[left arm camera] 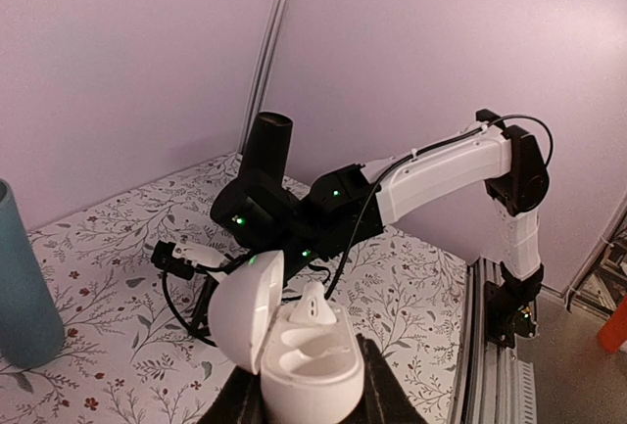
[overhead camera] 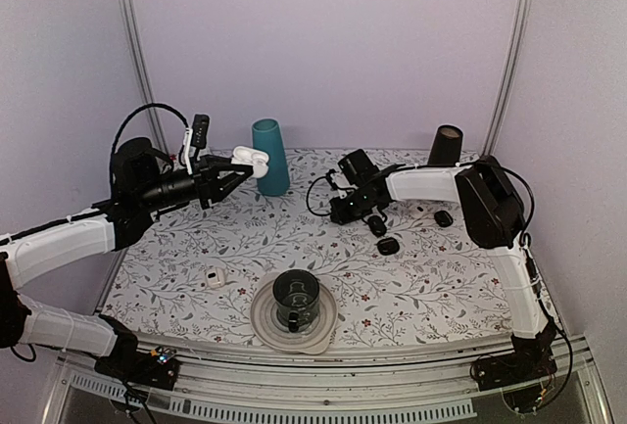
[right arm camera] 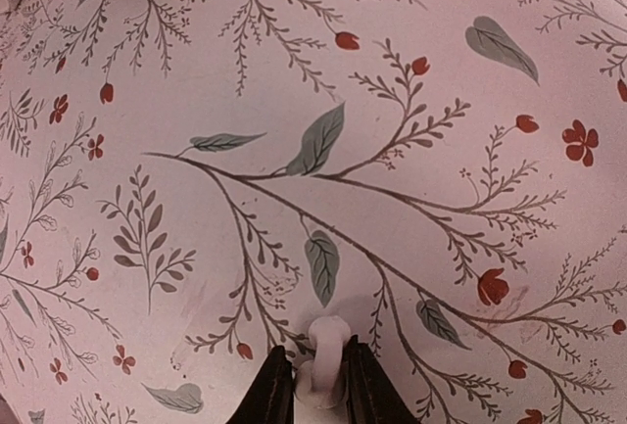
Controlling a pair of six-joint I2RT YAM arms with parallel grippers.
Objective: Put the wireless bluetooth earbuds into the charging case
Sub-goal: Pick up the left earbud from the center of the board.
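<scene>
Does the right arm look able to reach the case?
Probably yes: the left gripper holds the case up, lid open, and nothing stands between it and the right gripper; the cup is just aside.

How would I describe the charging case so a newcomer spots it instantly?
Start at the tall teal cup at the back of the table. Just left of it, held above the table in the left tool, is the charging case. Unlike the black ovals and the tiny white piece lying on the table, it is glossy white with its lid open.
</scene>
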